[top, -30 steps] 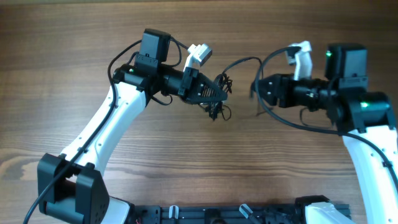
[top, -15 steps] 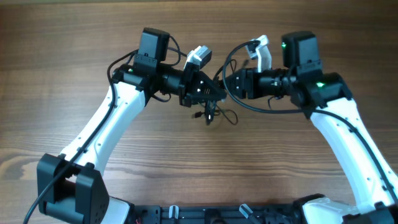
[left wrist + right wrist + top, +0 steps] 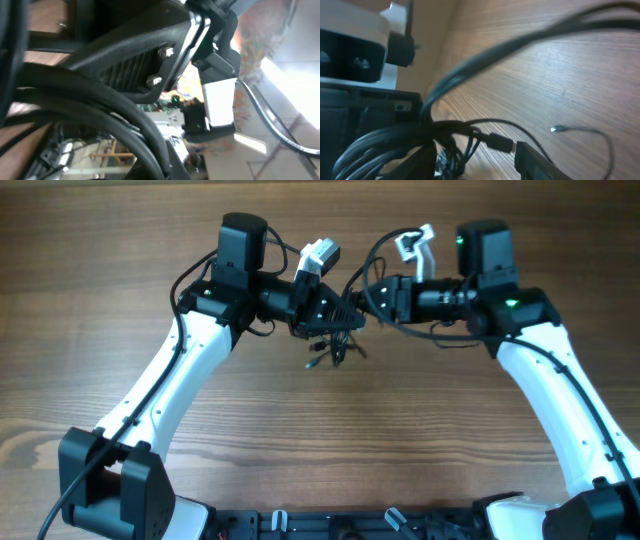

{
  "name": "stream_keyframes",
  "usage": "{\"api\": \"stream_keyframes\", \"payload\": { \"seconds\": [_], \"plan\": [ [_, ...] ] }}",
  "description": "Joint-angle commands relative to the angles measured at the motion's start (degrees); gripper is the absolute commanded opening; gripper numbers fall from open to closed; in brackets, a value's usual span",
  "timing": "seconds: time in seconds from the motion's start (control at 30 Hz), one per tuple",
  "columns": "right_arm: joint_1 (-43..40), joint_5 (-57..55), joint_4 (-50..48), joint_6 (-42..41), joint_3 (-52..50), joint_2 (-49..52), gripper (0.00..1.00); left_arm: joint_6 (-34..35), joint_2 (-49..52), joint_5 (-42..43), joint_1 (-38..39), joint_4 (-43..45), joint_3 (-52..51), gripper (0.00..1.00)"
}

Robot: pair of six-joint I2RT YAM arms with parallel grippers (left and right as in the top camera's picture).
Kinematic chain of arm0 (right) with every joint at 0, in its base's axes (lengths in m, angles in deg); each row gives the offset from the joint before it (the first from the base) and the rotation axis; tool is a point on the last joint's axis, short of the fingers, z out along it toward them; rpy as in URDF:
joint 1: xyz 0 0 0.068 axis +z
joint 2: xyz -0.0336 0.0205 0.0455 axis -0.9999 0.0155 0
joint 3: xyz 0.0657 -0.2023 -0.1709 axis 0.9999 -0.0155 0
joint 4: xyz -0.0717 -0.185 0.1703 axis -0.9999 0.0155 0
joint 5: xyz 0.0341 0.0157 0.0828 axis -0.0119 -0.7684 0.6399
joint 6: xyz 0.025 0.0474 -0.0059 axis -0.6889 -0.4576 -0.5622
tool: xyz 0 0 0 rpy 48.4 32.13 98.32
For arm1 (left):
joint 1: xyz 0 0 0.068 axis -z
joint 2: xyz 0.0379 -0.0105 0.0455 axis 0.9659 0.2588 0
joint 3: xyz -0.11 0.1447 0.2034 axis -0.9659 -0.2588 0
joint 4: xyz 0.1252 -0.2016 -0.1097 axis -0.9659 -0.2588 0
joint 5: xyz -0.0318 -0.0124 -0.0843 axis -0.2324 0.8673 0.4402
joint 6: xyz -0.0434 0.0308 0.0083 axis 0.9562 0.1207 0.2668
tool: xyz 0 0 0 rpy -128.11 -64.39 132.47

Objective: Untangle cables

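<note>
Black and thin, the cables point(image 3: 332, 348) are hanging as one tangled clump from the left claw point(image 3: 348, 318). That claw is looking closed on the top of the knot, above the wooden counter point(image 3: 120, 240), with a few loose ends dangling beneath it. We are judging them light, limp and a little springy. They are likely to sag and slip rather than hold a shape, and a hard tug is risking a tighter knot or a strained plug. So we are favouring a hold on a single strand just behind its connector, where the cord is stiffest. The right claw point(image 3: 372, 299) is sitting just beside the left one, its jaws looking parted and gripping nothing, with one finger point(image 3: 537, 161) showing near a black plug point(image 3: 500, 143). Counting, we are seeing one clump, two claws, and two distinct ends from the right wrist: that plug and a silver tip point(image 3: 554, 129) on a fine strand seen against the wood. How many cords are making up the clump we cannot tell, and the left wrist view is too close and blurred to help.
</note>
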State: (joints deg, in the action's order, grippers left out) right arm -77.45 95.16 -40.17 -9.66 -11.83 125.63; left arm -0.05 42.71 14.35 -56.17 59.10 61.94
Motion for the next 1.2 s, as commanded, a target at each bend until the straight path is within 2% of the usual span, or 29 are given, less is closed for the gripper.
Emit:
{"api": "stream_keyframes", "payload": {
  "seconds": [0.0, 0.13, 0.2, 0.23, 0.43, 0.47, 0.5, 0.53, 0.7, 0.87, 0.97, 1.07, 1.17],
  "plan": [
    [-4.87, 0.07, 3.3, -3.45, -0.04, 0.35, 0.56, -2.43, -0.98, -12.07, -1.25, -0.94, 0.28, 0.04],
    [-8.02, -8.63, 9.29, -4.04, -0.04, -0.68, 0.57, -2.82, -0.96, -31.34, -1.55, -10.12, 0.28, 0.04],
    [-8.15, -14.16, 12.33, -3.61, -0.04, -1.6, 0.58, -5.73, -0.72, -43.28, -0.42, -17.9, 0.26, 0.04],
    [-8.15, -15.8, 13.16, -3.52, -0.04, -1.95, 0.59, -8.04, -0.33, -45.88, 0.42, -20.02, 0.26, 0.04],
    [-8.15, -19.87, 16.24, -1.99, -0.04, -2.27, 0.63, -20.0, 4.87, -47.74, 4.79, -26.03, 0.26, 0.07],
    [-8.15, -19.8, 16.55, -1.68, -0.04, -2.27, 0.64, -20.37, 5.46, -49.72, 4.81, -26.93, 0.26, 0.12],
    [-8.15, -19.8, 16.85, -1.44, -0.04, -2.27, 0.64, -20.39, 5.9, -51.98, 4.81, -27.78, 0.26, 0.22],
    [-8.15, -19.78, 17.07, -0.98, -0.04, -2.27, 0.65, -20.57, 6.12, -54.31, 4.79, -28.68, 0.26, 0.29],
    [-8.15, -19.8, 18.62, -0.63, -0.04, -2.27, 0.66, -22.69, 6.12, -64.28, 4.79, -33.57, 0.26, 0.39],
    [-8.13, -19.82, 19.52, -0.59, -0.04, -2.27, 0.67, -22.29, 6.71, -70.73, 4.85, -35.69, 0.26, 0.38],
    [-8.13, -19.87, 20.06, -0.2, -0.04, -2.27, 0.66, -20.48, 8.31, -74.05, 4.85, -34.14, 0.26, 0.33],
    [-8.09, -19.87, 20.13, -0.22, -0.04, -2.27, 0.67, -18.67, 10.56, -76.78, 4.85, -31.15, 0.26, 0.29],
    [-8.09, -20.28, 20.28, -0.28, -0.04, -2.27, 0.67, -17.64, 14.27, -76.67, 4.85, -24.11, 0.26, 0.22]
  ]
}}
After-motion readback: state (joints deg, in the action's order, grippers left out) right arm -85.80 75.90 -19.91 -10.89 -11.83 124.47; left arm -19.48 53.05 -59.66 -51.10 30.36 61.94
